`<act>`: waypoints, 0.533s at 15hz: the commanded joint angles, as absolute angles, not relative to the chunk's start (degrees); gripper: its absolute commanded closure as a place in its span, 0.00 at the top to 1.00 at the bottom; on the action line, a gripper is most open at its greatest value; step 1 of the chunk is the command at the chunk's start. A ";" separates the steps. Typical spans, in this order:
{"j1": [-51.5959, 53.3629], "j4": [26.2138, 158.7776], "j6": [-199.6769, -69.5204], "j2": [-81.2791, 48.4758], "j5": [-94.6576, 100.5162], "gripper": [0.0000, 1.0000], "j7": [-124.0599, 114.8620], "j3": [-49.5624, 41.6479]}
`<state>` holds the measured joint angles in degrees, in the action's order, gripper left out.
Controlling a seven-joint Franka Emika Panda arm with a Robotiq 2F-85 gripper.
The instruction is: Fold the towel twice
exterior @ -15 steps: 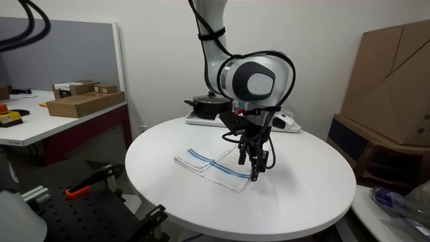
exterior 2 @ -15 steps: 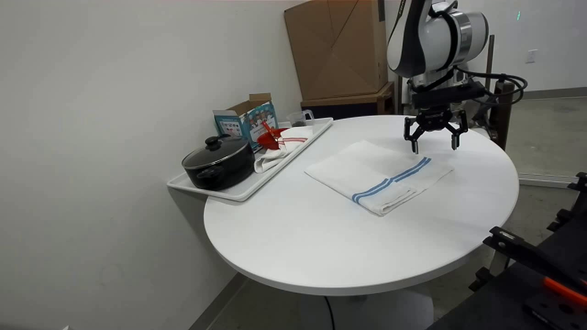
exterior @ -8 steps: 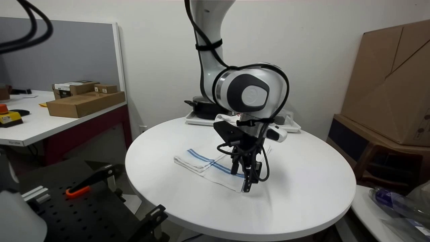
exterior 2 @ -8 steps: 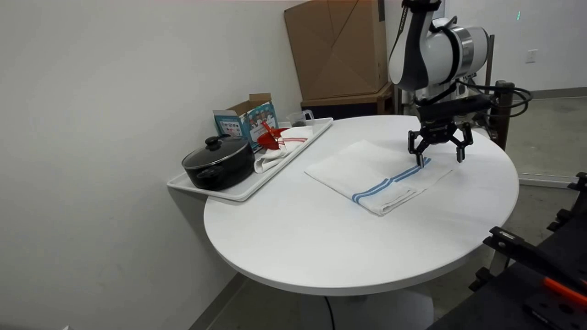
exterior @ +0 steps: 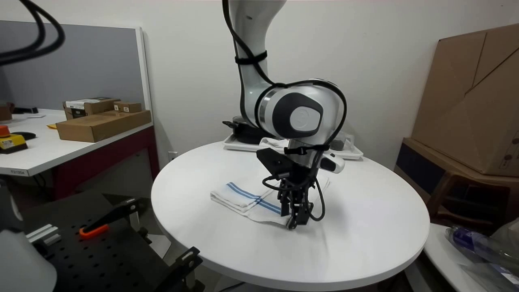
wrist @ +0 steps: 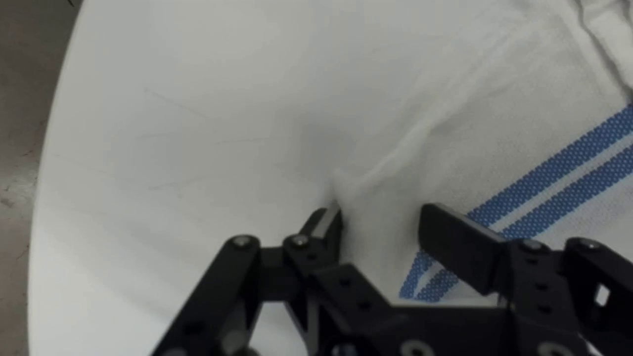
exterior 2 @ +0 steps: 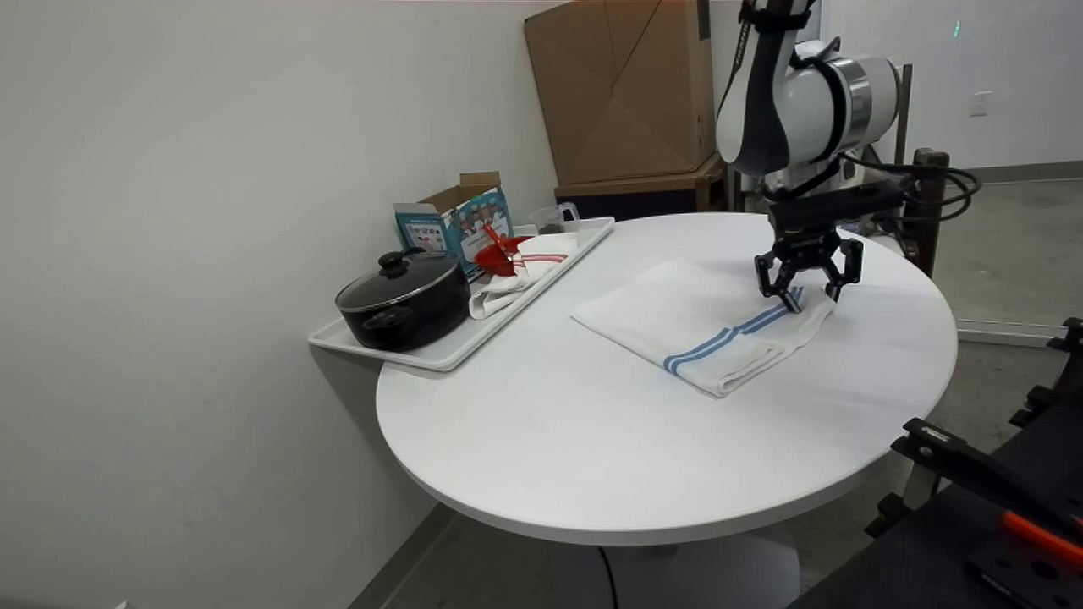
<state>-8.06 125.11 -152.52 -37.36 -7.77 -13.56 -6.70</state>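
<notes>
The white towel [exterior 2: 668,309] with blue stripes lies on the round table, with one corner part folded over in several layers, as both exterior views show. My gripper [exterior 2: 814,303] is down at the towel's striped edge. In the wrist view the gripper [wrist: 380,217] has its jaws apart, with white cloth of the towel [wrist: 534,104] lying between them. The left finger [wrist: 326,225] is against the towel's outer edge, where the cloth rises in a small ridge. The right finger [wrist: 460,247] rests over the stripes. Fingertip contact with the tabletop cannot be made out.
A white tray [exterior 2: 461,355] at the table's [exterior 2: 541,474] far edge holds a black lidded pot [exterior 2: 406,300], a blue box [exterior 2: 474,220], a red bowl [exterior 2: 497,258], a cloth with red marks [exterior 2: 525,271] and a clear cup [exterior 2: 550,218]. Large cardboard boxes [exterior: 470,101] stand behind.
My gripper has come down onto the towel's striped edge. Its fingers have drawn closer together, and the towel has slid slightly, its edge wrinkling between them.
</notes>
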 commanded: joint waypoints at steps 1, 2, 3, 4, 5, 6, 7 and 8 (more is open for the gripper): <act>-7.53 125.34 -154.10 -37.33 -8.18 0.14 -12.68 -7.10; -7.63 125.37 -153.73 -36.53 -8.53 0.05 -12.88 -6.94; -7.75 125.34 -153.51 -35.96 -8.80 0.01 -12.95 -6.80; -8.01 125.22 -153.00 -35.00 -9.23 0.00 -12.98 -6.56; -8.14 125.06 -152.83 -34.34 -9.56 0.00 -13.12 -6.48; -8.39 124.76 -152.49 -33.54 -9.99 0.03 -13.25 -6.34; -8.59 124.46 -152.38 -32.85 -10.52 0.03 -13.42 -6.26; -8.89 124.07 -152.05 -31.90 -11.30 0.03 -13.58 -6.15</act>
<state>-8.14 124.34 -152.80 -34.94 -8.75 -13.62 -6.69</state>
